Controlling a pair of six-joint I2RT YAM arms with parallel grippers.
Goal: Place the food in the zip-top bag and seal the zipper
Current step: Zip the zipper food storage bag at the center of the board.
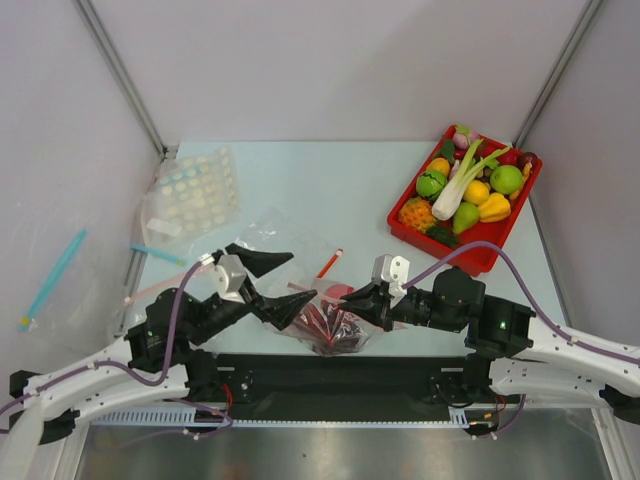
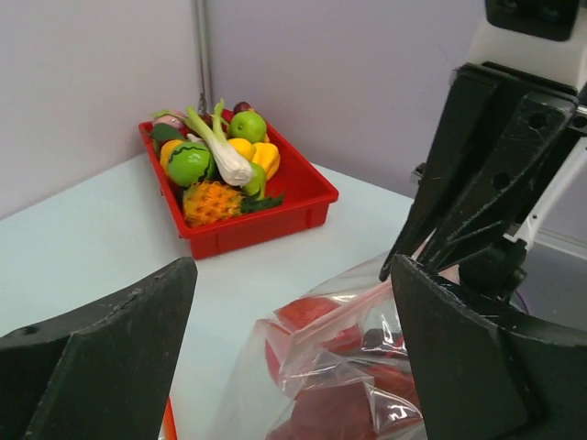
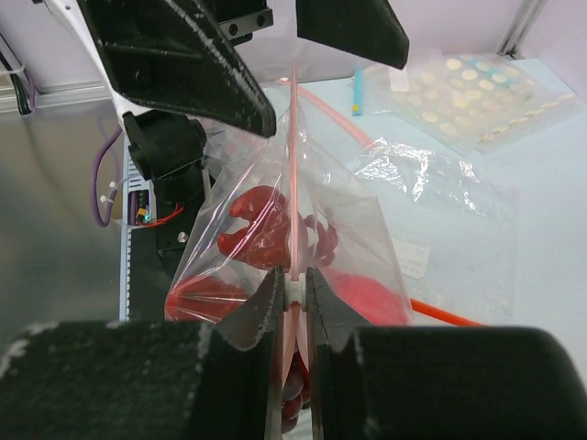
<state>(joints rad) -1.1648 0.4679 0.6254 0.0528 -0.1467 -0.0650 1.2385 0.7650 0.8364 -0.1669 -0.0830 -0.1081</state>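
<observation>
The pale bench (image 1: pixel 300 190) carries a red tray (image 1: pixel 470 256) at its far right corner, heaped with toy fruit and vegetables: a pineapple, a leek, a green apple and yellow peppers among them. Toward the far left corner lies a clear bag printed with pastel dots (image 1: pixel 195 190), flat, with a thin blue strip (image 1: pixel 155 254) just in front of it.

The zip-top bag (image 1: pixel 325 325) sits at the middle of the front edge, between the two arms. It is crinkled and bulging, with its mouth edge turned upward. I cannot tell whether its bottom rests on the bench or hangs just above it.

The left hand (image 1: pixel 303 276) stands with its fingers wide apart, one on each side of the bag's left end, and neither looks to be touching the plastic. The right hand (image 1: pixel 346 298) is pinched tight on the bag's top edge at the right end, its two fingertips meeting on the strip.

The food is inside the bag. The red crayfish (image 3: pixel 261 225) curls against the near wall, the red ball-like fruit (image 3: pixel 371 298) lies beside it, and the dark grape bunch (image 1: pixel 348 336) sits low in the pouch.

The zipper (image 3: pixel 293 183) runs as a straight pale pink line from the right hand toward the open left one. Whether it is pressed shut along its length I cannot tell.

A short orange-red stick (image 1: pixel 330 263) lies on the bench just behind the bag.
</observation>
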